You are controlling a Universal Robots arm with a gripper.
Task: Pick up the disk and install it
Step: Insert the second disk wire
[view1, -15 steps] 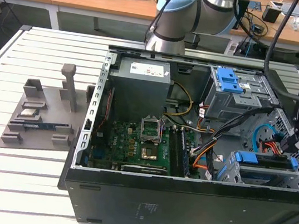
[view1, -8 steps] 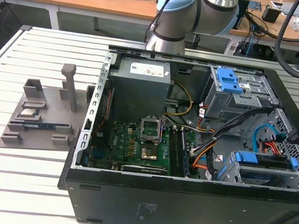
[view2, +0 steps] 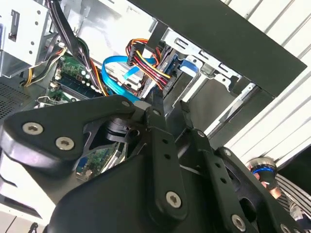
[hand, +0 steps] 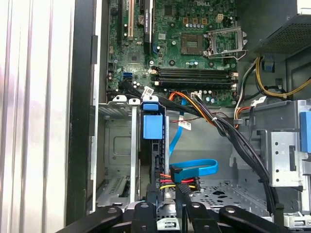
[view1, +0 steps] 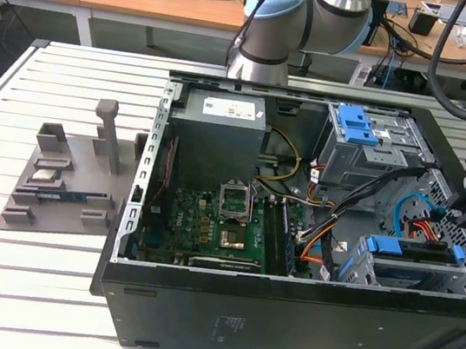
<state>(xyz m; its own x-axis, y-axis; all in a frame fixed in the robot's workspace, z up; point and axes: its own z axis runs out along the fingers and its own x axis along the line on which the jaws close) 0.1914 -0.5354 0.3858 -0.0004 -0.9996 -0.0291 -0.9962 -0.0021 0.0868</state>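
Note:
The disk (view1: 408, 251) sits in the drive cage at the case's front corner, on the exterior view's right, its blue carrier frame along its top edge. In the first wrist view the disk (hand: 151, 127) stands edge-on in the cage slot with its blue tab showing. The second wrist view shows the blue handle of the disk (view2: 188, 65) beyond the fingers. My gripper (view1: 458, 211) hangs just above and beside that cage. Both wrist views show the gripper (hand: 166, 188) (view2: 170, 106) open, a narrow gap between its fingers and nothing held.
The open computer case (view1: 281, 322) lies on a white slatted table (view1: 26, 266). Inside are a grey power supply (view1: 220, 129), a green motherboard (view1: 208, 223), an upper drive cage with a blue bracket (view1: 357, 123), and loose cables (hand: 194, 170) near the disk. A grey fixture (view1: 66, 176) stands at the exterior view's left.

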